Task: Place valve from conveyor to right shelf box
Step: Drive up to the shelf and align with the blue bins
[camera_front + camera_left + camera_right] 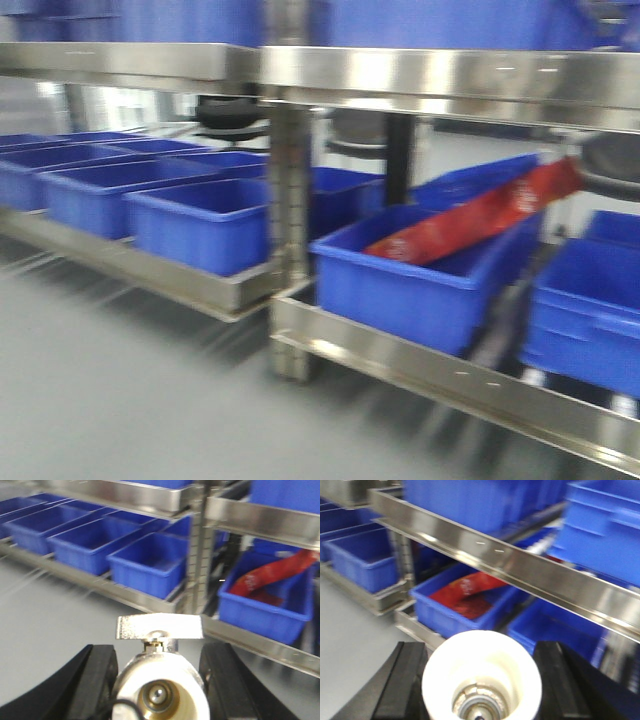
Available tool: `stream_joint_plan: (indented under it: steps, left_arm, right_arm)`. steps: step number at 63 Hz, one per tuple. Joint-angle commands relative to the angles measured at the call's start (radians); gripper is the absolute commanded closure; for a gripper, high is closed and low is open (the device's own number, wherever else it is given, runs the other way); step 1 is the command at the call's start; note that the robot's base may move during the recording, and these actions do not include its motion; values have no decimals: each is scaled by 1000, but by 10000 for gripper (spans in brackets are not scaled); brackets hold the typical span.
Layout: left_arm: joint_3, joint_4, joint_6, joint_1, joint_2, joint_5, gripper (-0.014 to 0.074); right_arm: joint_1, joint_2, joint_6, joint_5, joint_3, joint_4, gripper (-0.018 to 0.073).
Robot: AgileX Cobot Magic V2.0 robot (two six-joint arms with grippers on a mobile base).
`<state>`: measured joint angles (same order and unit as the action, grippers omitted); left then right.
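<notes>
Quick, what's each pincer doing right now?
Left pincer: closed on a valve.
Right pincer: closed on a second valve.

No txt is reading clearly in any view. The red packet (470,222) lying in the blue bin (390,295) is carrying white print, prob. a logo. Motion blur is smearing it to blobs in the front cam, and it's coming out just as illegible in the L & R wrist cams.
</notes>
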<state>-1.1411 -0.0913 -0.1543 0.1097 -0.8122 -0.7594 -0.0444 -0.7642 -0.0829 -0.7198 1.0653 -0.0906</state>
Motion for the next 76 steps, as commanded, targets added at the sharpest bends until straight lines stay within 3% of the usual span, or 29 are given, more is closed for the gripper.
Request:
stream_joint_plan:
  steps: [1, 76]
  left_arm:
    - [-15, -11, 7, -5, 10, 52, 708]
    - [-15, -11, 7, -5, 10, 52, 708]
  right_arm:
    - [1, 7, -5, 78, 16, 7, 715]
    - [1, 7, -5, 78, 16, 7, 715]
